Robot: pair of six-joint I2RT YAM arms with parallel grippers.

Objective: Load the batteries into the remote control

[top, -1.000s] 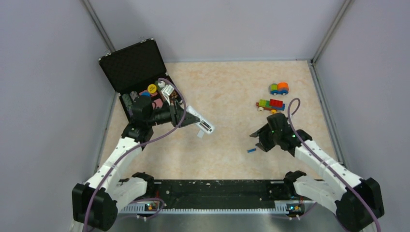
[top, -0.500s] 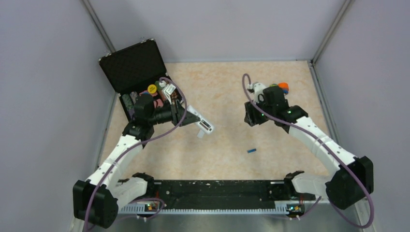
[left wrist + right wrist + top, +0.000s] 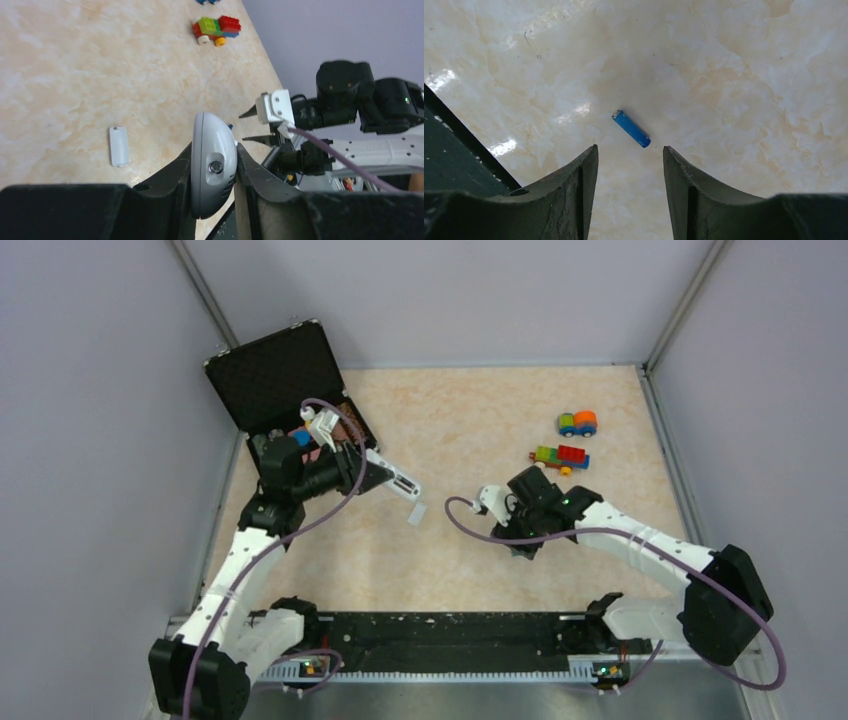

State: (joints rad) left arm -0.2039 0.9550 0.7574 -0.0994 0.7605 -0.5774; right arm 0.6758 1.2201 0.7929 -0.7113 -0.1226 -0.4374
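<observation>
Remote control [image 3: 214,167] is clamped in my left gripper [image 3: 214,148]. Jaws are tight on its two long sides, and the rounded end with the small round lens faces the wrist cam. On the top cam the remote control [image 3: 400,483] sticks out of the left gripper [image 3: 384,478] toward table centre. It looks lifted off the table [image 3: 470,410], but I can't confirm the gap. The top cam shows me the open battery bay, but I can't tell its contents.

Blue battery [image 3: 631,129] lies flat on the table on its own, diagonal in the right wrist view, with the metal-tipped end up-left. Right gripper [image 3: 629,150] sits over it with jaws apart and nothing in them. The battery is just past the tips, lined up with the gap and touching neither jaw. On the top cam the right gripper [image 3: 519,540] covers that spot near mid-table, so the battery is hidden there. The left wrist cam also catches the right gripper [image 3: 245,128], tips spread.

Small white cover plate [image 3: 416,513] lies flat on the table just near-side of the remote, not touching it. It's the same cover plate [image 3: 118,145] in the left wrist view.

Further out, the open black case [image 3: 270,380] sits at the far left corner with its lid up and assorted small items inside, right behind my left wrist. Orange-and-blue toy car [image 3: 577,423] and red-and-green toy car [image 3: 560,455] sit far right, close together, well apart from both grippers.
</observation>
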